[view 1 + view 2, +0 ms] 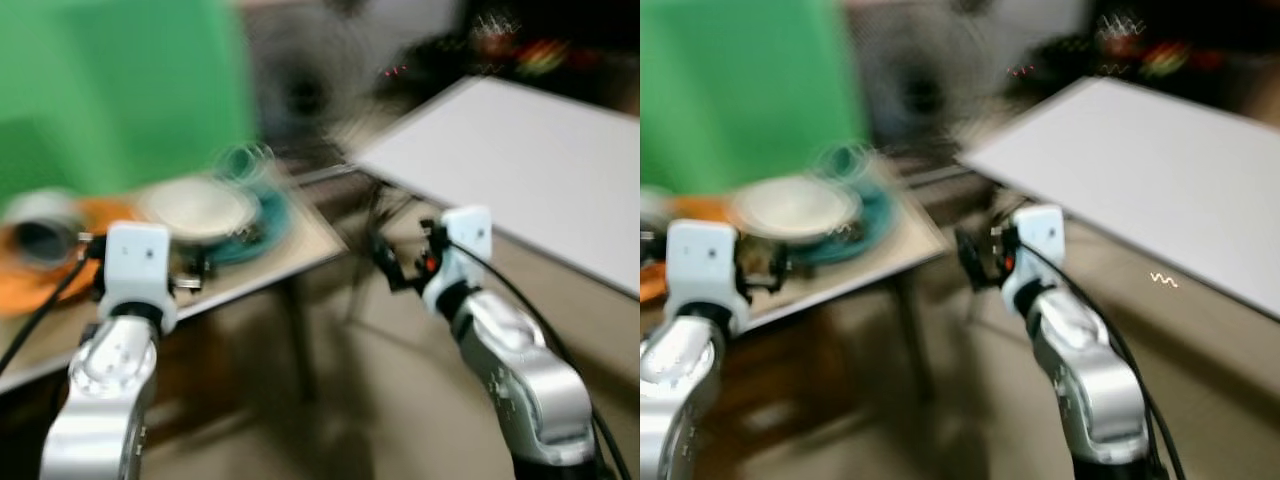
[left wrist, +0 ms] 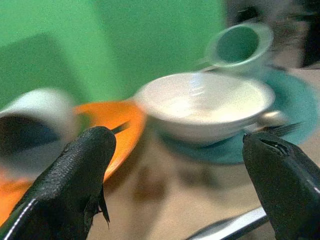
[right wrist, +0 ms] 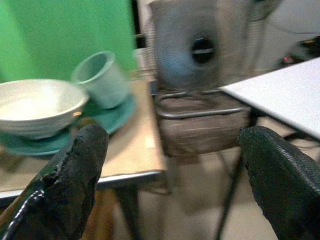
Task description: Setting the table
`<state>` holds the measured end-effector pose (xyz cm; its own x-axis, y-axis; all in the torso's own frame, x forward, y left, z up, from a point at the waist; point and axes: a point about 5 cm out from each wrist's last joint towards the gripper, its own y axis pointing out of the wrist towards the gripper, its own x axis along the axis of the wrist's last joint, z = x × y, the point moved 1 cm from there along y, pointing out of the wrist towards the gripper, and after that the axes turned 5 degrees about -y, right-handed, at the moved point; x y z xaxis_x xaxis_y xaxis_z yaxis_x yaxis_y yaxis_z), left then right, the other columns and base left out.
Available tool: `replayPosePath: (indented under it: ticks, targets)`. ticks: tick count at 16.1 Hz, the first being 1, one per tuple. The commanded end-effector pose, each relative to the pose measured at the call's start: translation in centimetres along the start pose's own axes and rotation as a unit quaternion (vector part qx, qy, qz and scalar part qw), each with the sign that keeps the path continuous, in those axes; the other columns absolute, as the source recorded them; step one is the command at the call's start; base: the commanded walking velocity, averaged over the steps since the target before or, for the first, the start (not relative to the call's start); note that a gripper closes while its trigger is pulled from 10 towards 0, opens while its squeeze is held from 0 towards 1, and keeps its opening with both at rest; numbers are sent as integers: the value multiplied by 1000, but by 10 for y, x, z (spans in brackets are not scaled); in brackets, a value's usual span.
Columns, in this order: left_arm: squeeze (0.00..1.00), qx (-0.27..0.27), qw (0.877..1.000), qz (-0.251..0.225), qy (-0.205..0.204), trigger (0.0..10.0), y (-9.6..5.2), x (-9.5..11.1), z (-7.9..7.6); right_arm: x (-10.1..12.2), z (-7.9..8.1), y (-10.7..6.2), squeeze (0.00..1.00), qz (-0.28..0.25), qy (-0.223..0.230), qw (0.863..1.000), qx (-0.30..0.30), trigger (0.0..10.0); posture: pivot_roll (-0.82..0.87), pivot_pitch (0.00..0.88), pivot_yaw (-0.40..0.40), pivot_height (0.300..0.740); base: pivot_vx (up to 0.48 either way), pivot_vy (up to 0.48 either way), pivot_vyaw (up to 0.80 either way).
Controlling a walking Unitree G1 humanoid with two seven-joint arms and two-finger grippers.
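Note:
A small tan table (image 1: 300, 245) holds a white bowl (image 1: 198, 208) on a teal plate (image 1: 262, 228), with a teal cup (image 1: 243, 160) lying tilted on the plate behind the bowl. To the left an orange plate (image 1: 40, 285) carries a white cup (image 1: 40, 228) on its side. A fork (image 2: 282, 129) rests on the teal plate. My left gripper (image 2: 177, 175) is open just in front of the bowl, nothing between its fingers. My right gripper (image 3: 172, 170) is open in the air right of the tan table, empty. Both eye views are blurred.
A large white table (image 1: 520, 150) stretches across the right. A grey round-fronted appliance (image 3: 200, 47) stands on a metal-framed stand (image 3: 200, 112) behind the gap between tables. A green wall (image 1: 110, 80) backs the tan table. Beige floor (image 1: 400, 400) lies below.

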<state>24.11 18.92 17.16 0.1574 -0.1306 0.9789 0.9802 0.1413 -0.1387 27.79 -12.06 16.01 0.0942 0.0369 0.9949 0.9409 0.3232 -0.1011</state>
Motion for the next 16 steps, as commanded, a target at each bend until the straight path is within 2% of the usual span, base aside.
replayPosePath:
  ticks: [1,2,8,12,16]
  targets:
    - [0,-3,1000,-14,0,10000,-1,5,-2,-2,-5,-1,0,3,18,1000,-10,10000,-1,0,41,740,0,0,0]
    - [0,-4,1000,-16,-1,10000,-1,6,-3,-2,-7,-1,0,2,29,999,-16,10000,-2,0,40,740,0,0,0]
    - [0,-14,1000,-24,-8,10000,3,9,-5,1,-8,2,0,-4,21,1000,-18,10000,-6,0,38,740,0,0,0]
    - [0,-35,998,-49,-6,10000,2,18,-11,4,-9,4,0,-11,20,1000,-17,10000,12,0,31,740,270,0,0]
    - [0,-33,998,-53,-14,10000,0,20,-7,6,-7,9,0,-16,18,1000,-14,10000,18,0,38,740,297,0,0]
